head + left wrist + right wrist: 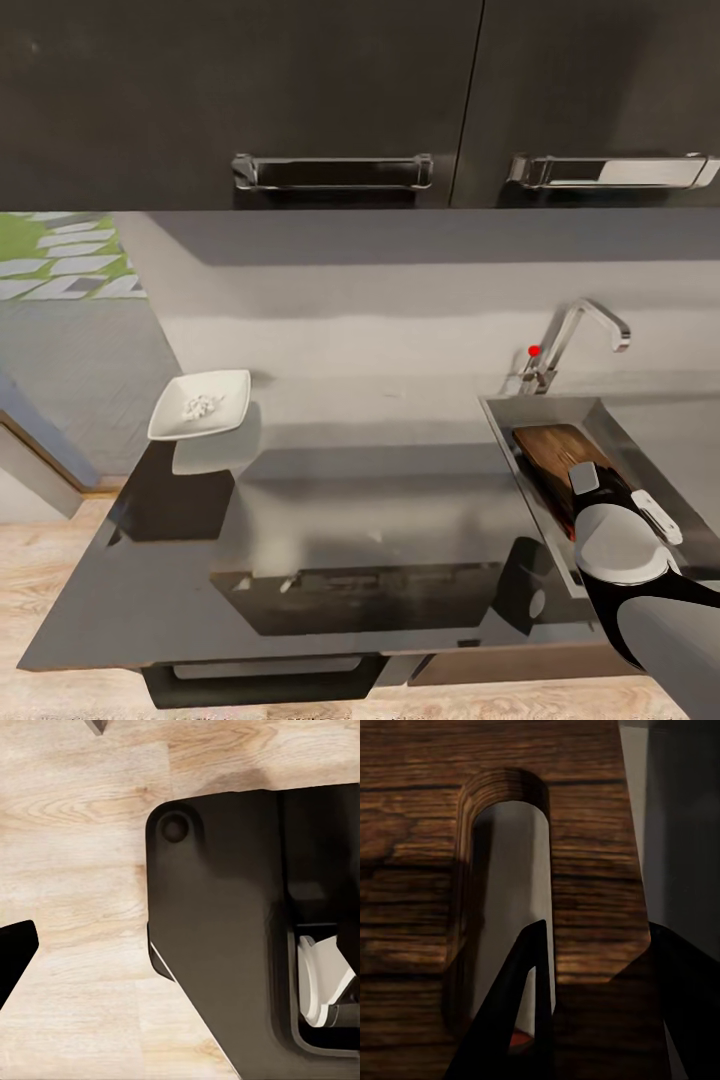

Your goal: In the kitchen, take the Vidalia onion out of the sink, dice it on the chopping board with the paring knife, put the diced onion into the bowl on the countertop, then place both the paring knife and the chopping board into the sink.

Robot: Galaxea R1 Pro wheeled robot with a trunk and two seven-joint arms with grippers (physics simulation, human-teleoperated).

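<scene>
The right arm reached down into the sink (600,412) at the right end of the countertop (380,480), its gripper (615,495) low over the near end of the board (555,450). The board lay inside the basin, tilted, its far end toward the tap (570,345) and its left long edge against the sink's left wall. In the right wrist view the board (585,832) filled most of the frame, wood grain sharp, with the slot handle (510,900) open to pale grey sink metal beneath. The right gripper (600,1020) straddled the strip of board between the slot and the board's edge: one dark finger (521,1012) poked into the slot, the other sat outside the edge. The fingers stood a moderate way apart; whether the pads actually pressed the wood could not be told. A small red-orange speck showed at the base of the finger in the slot; what it was could not be determined. The bowl (200,405) sat at the far left of the counter, well apart from the sink, holding a small cluster of white onion dice (203,406). The left wrist view looked down on pale wood floor (75,870) and a dark part of the robot's base (225,930); black fingertips (15,952) entered at the left and right frame edges, so the left gripper was wide open.
</scene>
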